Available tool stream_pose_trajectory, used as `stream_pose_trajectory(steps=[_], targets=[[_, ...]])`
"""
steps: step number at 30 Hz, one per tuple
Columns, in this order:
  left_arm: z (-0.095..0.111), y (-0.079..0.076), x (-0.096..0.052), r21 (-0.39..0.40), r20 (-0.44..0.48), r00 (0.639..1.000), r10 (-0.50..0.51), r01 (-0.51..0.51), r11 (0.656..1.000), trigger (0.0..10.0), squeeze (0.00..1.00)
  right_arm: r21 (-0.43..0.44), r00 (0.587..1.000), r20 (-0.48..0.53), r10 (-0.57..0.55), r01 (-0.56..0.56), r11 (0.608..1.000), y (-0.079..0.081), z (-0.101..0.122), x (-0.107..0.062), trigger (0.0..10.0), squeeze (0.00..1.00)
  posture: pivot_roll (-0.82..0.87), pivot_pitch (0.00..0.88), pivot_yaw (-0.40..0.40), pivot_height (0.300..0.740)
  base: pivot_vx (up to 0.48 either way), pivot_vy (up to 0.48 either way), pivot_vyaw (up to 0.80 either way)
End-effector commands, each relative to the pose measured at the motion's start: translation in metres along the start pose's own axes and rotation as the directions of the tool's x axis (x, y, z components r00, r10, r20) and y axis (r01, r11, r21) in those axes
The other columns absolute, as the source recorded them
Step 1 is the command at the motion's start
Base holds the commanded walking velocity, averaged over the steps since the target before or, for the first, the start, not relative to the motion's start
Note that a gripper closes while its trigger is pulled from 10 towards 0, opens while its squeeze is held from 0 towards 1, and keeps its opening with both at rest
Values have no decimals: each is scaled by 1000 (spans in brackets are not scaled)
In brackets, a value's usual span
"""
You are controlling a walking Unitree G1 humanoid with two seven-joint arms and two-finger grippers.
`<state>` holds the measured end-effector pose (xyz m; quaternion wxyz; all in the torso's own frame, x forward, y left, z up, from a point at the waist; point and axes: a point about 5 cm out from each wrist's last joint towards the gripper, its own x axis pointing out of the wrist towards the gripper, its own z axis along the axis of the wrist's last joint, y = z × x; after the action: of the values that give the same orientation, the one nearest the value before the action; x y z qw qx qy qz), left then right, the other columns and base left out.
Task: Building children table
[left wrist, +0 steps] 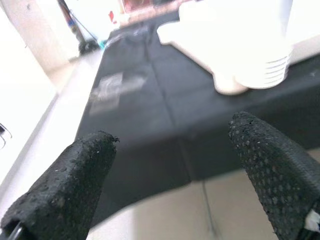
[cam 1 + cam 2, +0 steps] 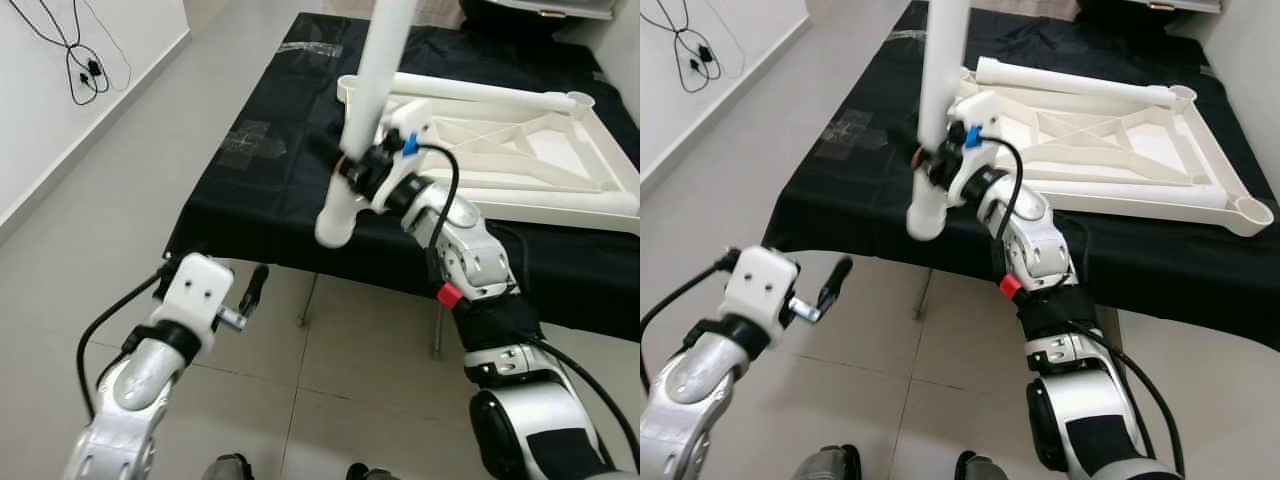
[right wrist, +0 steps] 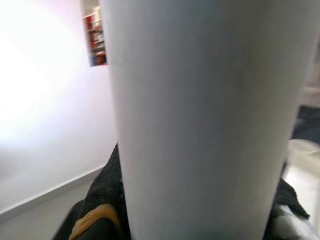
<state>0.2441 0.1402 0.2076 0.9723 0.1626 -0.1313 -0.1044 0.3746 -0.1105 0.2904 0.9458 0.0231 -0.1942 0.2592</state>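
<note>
Black-draped table carries the upturned white plastic tabletop frame, beside which the right gripper's fingers clamp a near-upright white tubular leg, while the left gripper hangs low, fingers apart.

A black cloth covers the low table, and on it lies a plain white tabletop with white ribbing, beside greyish patches of clear tape. In front of the cloth a white tube leg stands in the right gripper, whose fingers are black with a blue clip and a red tab on the silver arm. Below the cloth the floor is pale grey tile, the left gripper is black on a white wrist block, and black cable hangs on the white wall.
</note>
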Motion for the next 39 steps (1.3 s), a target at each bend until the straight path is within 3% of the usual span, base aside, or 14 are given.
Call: stream_pose_trajectory(steps=[1, 10, 39], targets=[[0, -2, -1, 6, -7, 1000, 13, -13, 1000, 10000, 0, -14, 999, 26, -37, 38, 999, -3, 4, 0, 10000, 0, 128, 170, -36, 740, 0, 0, 0], [17, 3, 13, 25, 91, 990, 103, -106, 994, 10000, 0, -26, 955, 135, -263, 269, 963, -22, 21, 1, 10000, 0, 127, 156, -39, 740, 0, 0, -335], [17, 6, 16, 31, 92, 985, 146, -149, 988, 10000, 0, -6, 949, 178, -261, 266, 964, -7, 22, 14, 10000, 0, 127, 151, -42, 740, 265, 0, 0]])
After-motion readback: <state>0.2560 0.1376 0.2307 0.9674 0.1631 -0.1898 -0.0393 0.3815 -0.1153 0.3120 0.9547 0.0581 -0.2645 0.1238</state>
